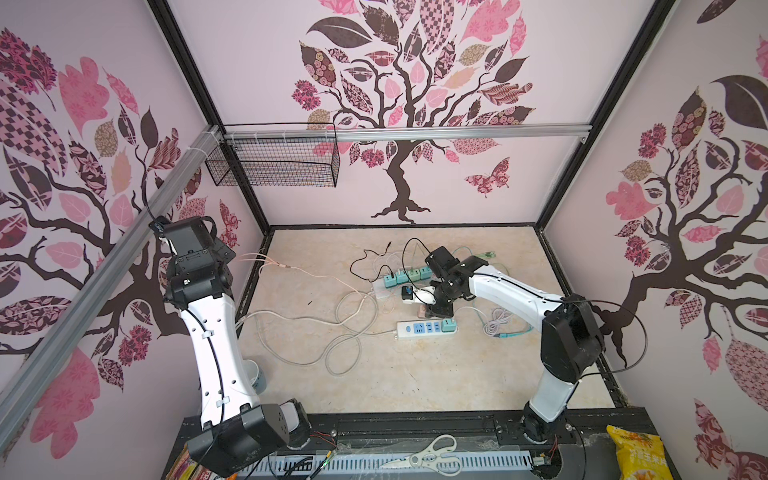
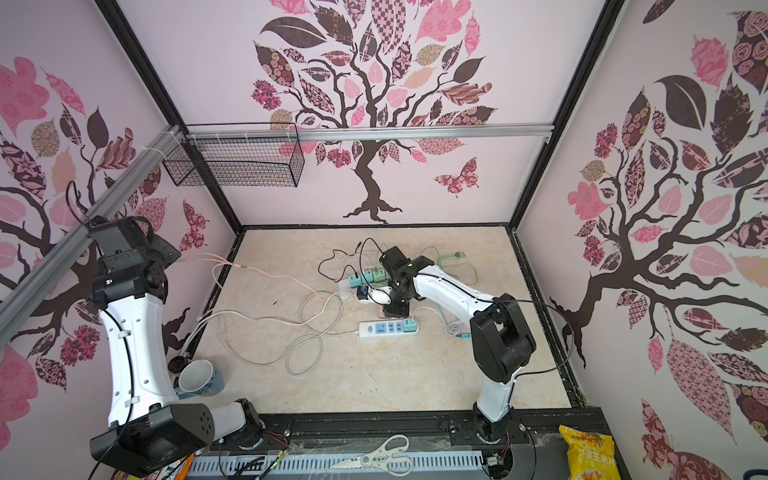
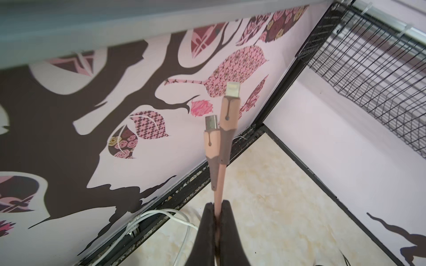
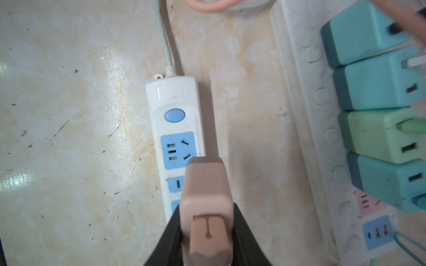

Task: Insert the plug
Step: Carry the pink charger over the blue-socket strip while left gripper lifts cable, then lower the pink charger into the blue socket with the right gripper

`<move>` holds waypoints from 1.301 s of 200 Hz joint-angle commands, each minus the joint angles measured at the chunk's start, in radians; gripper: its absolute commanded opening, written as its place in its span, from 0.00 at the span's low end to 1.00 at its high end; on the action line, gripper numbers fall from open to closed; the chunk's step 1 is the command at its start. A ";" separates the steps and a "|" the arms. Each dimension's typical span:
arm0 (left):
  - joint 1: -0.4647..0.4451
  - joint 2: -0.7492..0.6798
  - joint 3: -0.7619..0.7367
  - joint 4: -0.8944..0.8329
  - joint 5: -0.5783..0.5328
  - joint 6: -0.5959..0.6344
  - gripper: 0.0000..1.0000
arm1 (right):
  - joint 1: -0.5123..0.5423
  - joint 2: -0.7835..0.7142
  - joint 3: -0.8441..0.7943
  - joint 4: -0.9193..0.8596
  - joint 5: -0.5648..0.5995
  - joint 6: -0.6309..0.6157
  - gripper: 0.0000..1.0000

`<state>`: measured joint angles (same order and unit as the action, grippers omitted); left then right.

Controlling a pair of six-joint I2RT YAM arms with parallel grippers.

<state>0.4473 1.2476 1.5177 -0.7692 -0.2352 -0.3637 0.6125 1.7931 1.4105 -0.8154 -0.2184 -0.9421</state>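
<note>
A pale pink plug (image 4: 205,184) with a pink cable end pushed into its back sits between the black fingers of my right gripper (image 4: 206,211), which is shut on it. The plug hangs over the small white power strip (image 4: 175,96), above its blue sockets just past the blue button; contact cannot be told. In both top views the right gripper (image 1: 440,309) is just behind that strip (image 1: 419,328). My left gripper (image 3: 217,207) is shut on the thin pink cable (image 3: 217,184), held up near the left wall, and two connector tips (image 3: 232,89) stick out beyond it.
A longer white strip (image 4: 299,92) carrying several teal and green adapters (image 4: 378,85) lies beside the small one. White cable loops (image 1: 345,332) lie on the floor's left half. A mug (image 2: 199,378) stands front left, scissors (image 1: 432,457) and a snack bag (image 1: 636,457) lie in front, and a wire basket (image 1: 274,160) hangs behind.
</note>
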 commanded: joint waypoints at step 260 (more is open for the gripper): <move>0.003 0.051 -0.017 -0.004 0.131 0.020 0.00 | 0.046 0.065 0.013 -0.068 0.017 -0.067 0.00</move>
<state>0.4473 1.2911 1.5169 -0.7879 -0.1169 -0.3573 0.6575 1.8771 1.4456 -0.8700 -0.2615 -0.9958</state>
